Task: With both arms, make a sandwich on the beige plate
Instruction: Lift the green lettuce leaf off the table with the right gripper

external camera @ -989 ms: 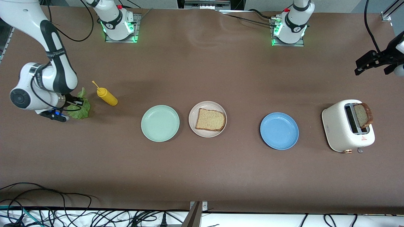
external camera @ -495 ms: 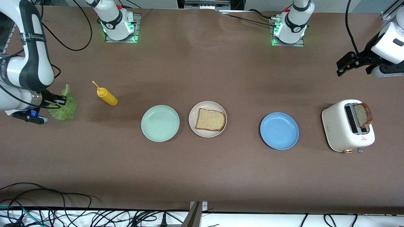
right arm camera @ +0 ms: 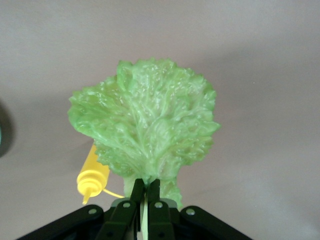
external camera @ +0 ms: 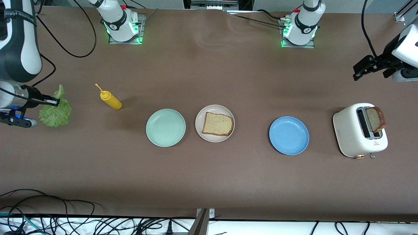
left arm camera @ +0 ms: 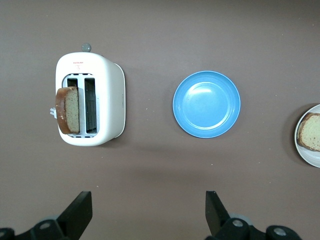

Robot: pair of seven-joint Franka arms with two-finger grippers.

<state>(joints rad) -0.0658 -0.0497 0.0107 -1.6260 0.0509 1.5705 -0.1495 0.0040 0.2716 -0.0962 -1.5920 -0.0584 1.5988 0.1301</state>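
Your right end effector (external camera: pixel 56 102) is clamped on the stem of a green lettuce leaf (external camera: pixel 55 112), held in the air over the surface (external camera: pixel 209 182) at the right arm's end, well away from the beige plate (external camera: pixel 214 111). One bread slice (external camera: pixel 217 124) lies on that plate. Your left end effector (left arm camera: pixel 147 212) hovers with fingers wide apart over the left arm's end, far from the plate.

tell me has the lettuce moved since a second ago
Yes. The lettuce leaf, clamped in the right gripper, has drifted away from the yellow squeeze bottle, which stayed put, toward the right arm's end of the table.
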